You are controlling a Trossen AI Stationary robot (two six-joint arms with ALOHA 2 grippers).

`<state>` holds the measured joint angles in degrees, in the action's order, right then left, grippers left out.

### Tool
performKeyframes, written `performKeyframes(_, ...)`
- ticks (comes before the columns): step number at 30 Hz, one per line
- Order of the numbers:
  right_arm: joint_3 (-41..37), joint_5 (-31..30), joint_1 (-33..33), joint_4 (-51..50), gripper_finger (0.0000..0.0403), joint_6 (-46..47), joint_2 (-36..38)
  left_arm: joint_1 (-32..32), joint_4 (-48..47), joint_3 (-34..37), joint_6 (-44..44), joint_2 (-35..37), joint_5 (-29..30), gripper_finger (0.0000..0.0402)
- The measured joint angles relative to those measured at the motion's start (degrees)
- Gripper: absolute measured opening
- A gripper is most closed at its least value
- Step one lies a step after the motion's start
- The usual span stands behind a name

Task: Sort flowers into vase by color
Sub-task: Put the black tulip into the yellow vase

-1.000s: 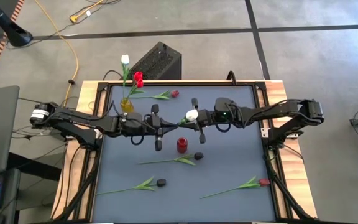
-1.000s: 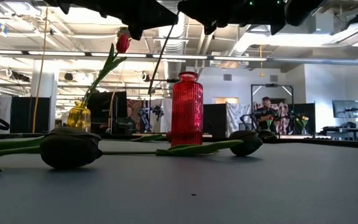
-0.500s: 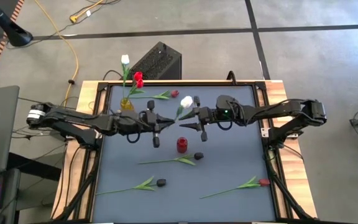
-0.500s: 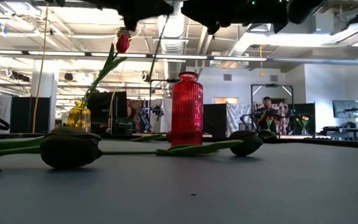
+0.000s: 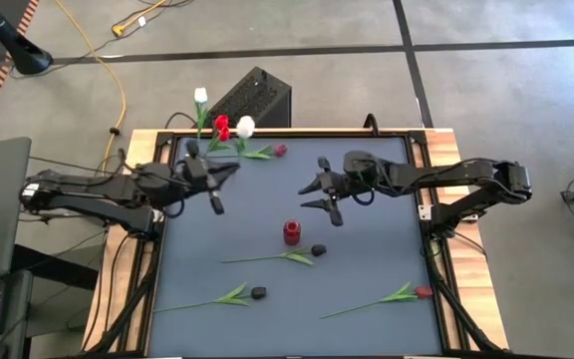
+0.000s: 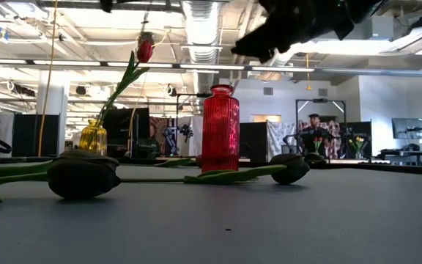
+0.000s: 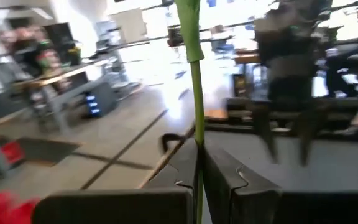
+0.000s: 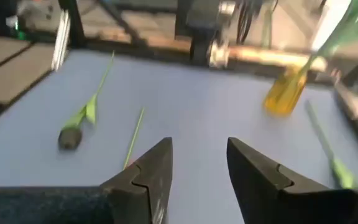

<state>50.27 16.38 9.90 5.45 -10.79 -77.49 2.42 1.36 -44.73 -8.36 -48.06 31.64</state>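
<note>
My left gripper (image 5: 225,171) is shut on a white tulip, whose head (image 5: 245,127) stands over the table's far left, next to the red tulip (image 5: 221,127) and the white tulip (image 5: 200,96) that stick in the yellow vase (image 6: 93,137). The red vase (image 5: 292,232) stands mid-table. My right gripper (image 5: 310,195) hovers open to the right of centre, with nothing between its fingers. Two black tulips (image 5: 318,249) (image 5: 258,292) and two red ones (image 5: 280,150) (image 5: 424,292) lie flat on the mat. My left gripper pinches the white tulip's thin green stem (image 7: 197,163) between its two shut fingers. The fingers come level from the table's left and lie across the stem. The stem rises above the fingers with the head on top, lifted clear of the table.
A black box (image 5: 252,100) stands beyond the table's far edge, and a yellow cable (image 5: 118,95) runs on the floor. The dark mat (image 5: 367,259) has bare room at the right and near the front between the lying tulips.
My right gripper has opened and let go of the white tulip at mid-table. My left gripper, still shut on the stem, has carried the tulip toward the table's far left, up to the yellow vase. The tulip stays clear of the table.
</note>
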Motion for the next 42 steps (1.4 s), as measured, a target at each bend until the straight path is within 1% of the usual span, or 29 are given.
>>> performKeyframes(3, 0.0, 0.6, -0.1, -3.1, 0.0176, 0.5, 0.0, 0.0, -3.8, 0.0, 0.3, 3.4, 4.0, 0.0000)
performKeyframes(8, 0.0, 1.8, -0.2, -6.4, 0.0176, 0.7, 0.0, 0.0, -9.1, 0.0, 1.4, 8.8, 6.7, 0.0000)
performKeyframes(12, 0.0, 1.8, -0.2, -8.4, 0.0176, 0.7, 0.0, 0.0, -13.5, 0.0, 1.4, 12.3, 13.8, 0.0000)
performKeyframes(16, -2.2, 1.8, -0.8, -6.5, 0.0176, 0.9, 0.0, 0.0, -15.5, 0.0, 2.0, 14.0, 20.3, 0.0000)
performKeyframes(19, -4.5, 1.8, -1.1, -4.7, 0.0176, 1.1, -0.1, -0.2, -15.8, 0.0, 2.0, 14.4, 21.4, 0.0000)
performKeyframes(22, -6.6, 1.8, -1.2, -1.3, 0.0176, 1.4, -0.1, -2.4, -15.8, 0.0, 2.0, 14.4, 20.8, 0.0000)
performKeyframes(24, -6.7, 1.8, -1.0, -1.3, 0.0176, 1.4, -0.1, -5.0, -14.7, 0.6, 2.0, 14.3, 19.1, 0.0000)
performKeyframes(28, -6.7, 1.8, -0.3, 1.5, 0.0175, 1.3, -0.1, -12.0, -7.5, 5.5, 0.5, 14.8, 13.1, 0.0000)
performKeyframes(34, -6.7, 1.7, 0.1, 2.4, 0.0175, 0.8, -0.1, -21.1, -8.7, 7.8, 3.2, 17.4, 6.8, 0.0000)
performKeyframes(37, -6.7, 1.7, 0.4, 2.6, 0.0175, 0.0, -0.1, -24.4, -7.6, 9.4, 4.3, 18.6, 2.3, 0.0000)
performKeyframes(42, -6.7, 1.7, 0.8, 2.7, 0.0175, 0.0, -0.1, -28.8, -7.1, 13.8, 7.0, 19.7, -1.1, 0.0000)
